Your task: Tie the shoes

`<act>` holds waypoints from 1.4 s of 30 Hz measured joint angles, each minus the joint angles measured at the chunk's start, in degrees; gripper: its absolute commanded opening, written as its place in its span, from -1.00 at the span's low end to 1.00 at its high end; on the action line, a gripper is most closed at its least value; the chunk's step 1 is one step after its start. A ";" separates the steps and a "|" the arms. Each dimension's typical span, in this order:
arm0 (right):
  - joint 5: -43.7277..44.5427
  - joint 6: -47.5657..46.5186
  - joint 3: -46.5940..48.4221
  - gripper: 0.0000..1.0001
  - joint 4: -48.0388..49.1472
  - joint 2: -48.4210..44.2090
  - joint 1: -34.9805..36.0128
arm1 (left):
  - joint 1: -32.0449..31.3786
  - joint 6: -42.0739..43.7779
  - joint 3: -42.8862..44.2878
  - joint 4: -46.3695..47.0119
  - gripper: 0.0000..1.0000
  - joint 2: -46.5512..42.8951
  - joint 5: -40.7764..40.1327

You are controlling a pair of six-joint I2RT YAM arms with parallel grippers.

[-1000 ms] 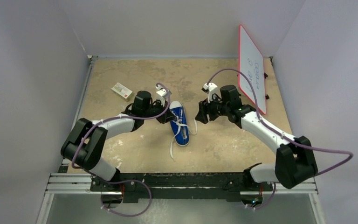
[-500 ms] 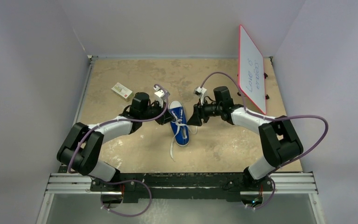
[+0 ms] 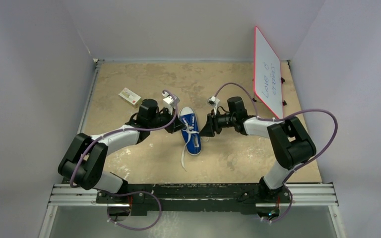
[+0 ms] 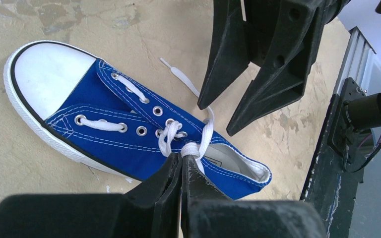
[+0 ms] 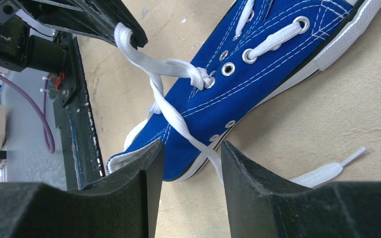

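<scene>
The shoe, a blue sneaker (image 3: 193, 137) with a white toe cap, lies mid-table with its toe pointing away from me. My left gripper (image 3: 176, 124) is at its left side. In the left wrist view this gripper (image 4: 187, 157) is shut on a fold of white lace (image 4: 206, 136) above the shoe (image 4: 124, 136). My right gripper (image 3: 204, 130) is at the shoe's right side. In the right wrist view it (image 5: 191, 153) is open, and the taut lace strand (image 5: 171, 114) runs down between its fingers, close to the right finger (image 5: 248, 168). A loose lace end (image 5: 327, 171) lies on the table.
A small white-and-red box (image 3: 130, 96) lies at the back left. A red-framed whiteboard (image 3: 268, 74) stands at the back right. A long lace tail (image 3: 183, 158) trails towards the metal rail (image 3: 193, 192) at the near edge. Grey walls enclose the table.
My right arm has swung left and down to the shoe's right side, and its jaws have narrowed around the lace strand. The left gripper has kept hold of the lace, barely moving.
</scene>
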 measured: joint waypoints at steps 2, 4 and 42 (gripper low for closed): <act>-0.42 0.35 0.00 -0.09 0.98 0.98 0.00 | 0.00 -0.52 -0.11 0.00 -1.00 -0.04 -0.02; -0.98 0.79 0.09 -0.21 1.88 2.08 0.00 | 0.00 -0.70 -0.13 0.00 -1.00 -0.24 -0.04; -3.21 2.67 5.42 -1.00 -4.33 2.23 0.94 | -5.95 -14.47 -11.67 -0.74 -0.61 -9.79 -18.53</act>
